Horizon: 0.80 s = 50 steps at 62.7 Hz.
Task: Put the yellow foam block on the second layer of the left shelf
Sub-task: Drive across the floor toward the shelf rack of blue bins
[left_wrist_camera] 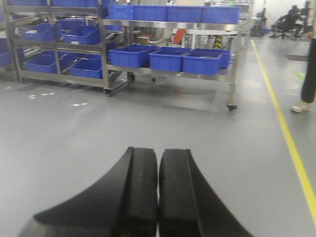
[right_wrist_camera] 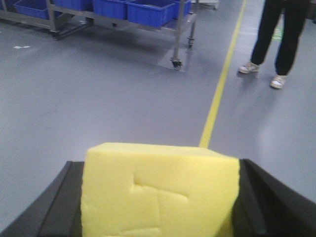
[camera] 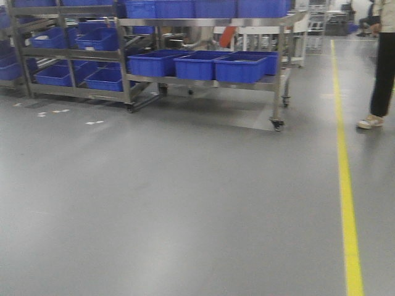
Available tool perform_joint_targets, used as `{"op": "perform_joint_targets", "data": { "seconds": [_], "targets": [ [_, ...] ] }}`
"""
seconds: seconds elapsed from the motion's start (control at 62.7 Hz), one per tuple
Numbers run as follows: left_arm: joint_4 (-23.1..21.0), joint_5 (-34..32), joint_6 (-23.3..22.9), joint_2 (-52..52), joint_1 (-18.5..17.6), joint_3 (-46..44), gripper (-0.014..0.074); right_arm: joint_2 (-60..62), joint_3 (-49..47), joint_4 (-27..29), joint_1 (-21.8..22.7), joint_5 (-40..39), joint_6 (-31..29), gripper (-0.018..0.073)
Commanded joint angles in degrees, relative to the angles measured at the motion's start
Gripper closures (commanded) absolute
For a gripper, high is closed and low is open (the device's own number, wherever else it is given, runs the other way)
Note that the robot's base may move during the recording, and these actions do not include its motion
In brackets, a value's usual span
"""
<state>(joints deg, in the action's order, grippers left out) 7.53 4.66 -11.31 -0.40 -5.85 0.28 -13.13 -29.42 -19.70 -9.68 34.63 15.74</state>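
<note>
Grey floor is stretching toward the left shelf (camera: 121, 61); the right gripper (right_wrist_camera: 158, 197) is clamping the yellow foam block (right_wrist_camera: 158, 187), the left gripper (left_wrist_camera: 158, 158) sitting closed and empty. A steady squeeze is wanted while approaching.

A: What is seen at the bottom edge?
B: The left gripper (left_wrist_camera: 158, 155), its two black fingers (left_wrist_camera: 138, 197) pressed together with only a thin seam between them, held above a grey floor (left_wrist_camera: 98, 133).
A: And beyond it?
B: Blue bins (left_wrist_camera: 169, 58) are lined up on a wheeled metal rack (left_wrist_camera: 235, 64), and more are kept on shelves (left_wrist_camera: 102, 54) to the left. A yellow line (left_wrist_camera: 287, 133) is painted along the right, and a pale shoe (left_wrist_camera: 300, 106) is planted just beyond it
</note>
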Motion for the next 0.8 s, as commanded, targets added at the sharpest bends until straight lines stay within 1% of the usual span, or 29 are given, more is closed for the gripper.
{"op": "perform_joint_targets", "data": {
  "seconds": [0.0, 0.782],
  "targets": [
    [-0.4, -5.2, -0.2, 0.2, -0.1, 1.5, 0.0460, -1.0, -1.6, -1.7, 0.4, -4.7, -0.1, 0.0273],
    [-0.4, -5.1, -0.2, 0.2, -0.1, 1.5, 0.0460, -1.0, -1.6, -1.7, 0.4, -4.7, -0.1, 0.0273]
  ]
}}
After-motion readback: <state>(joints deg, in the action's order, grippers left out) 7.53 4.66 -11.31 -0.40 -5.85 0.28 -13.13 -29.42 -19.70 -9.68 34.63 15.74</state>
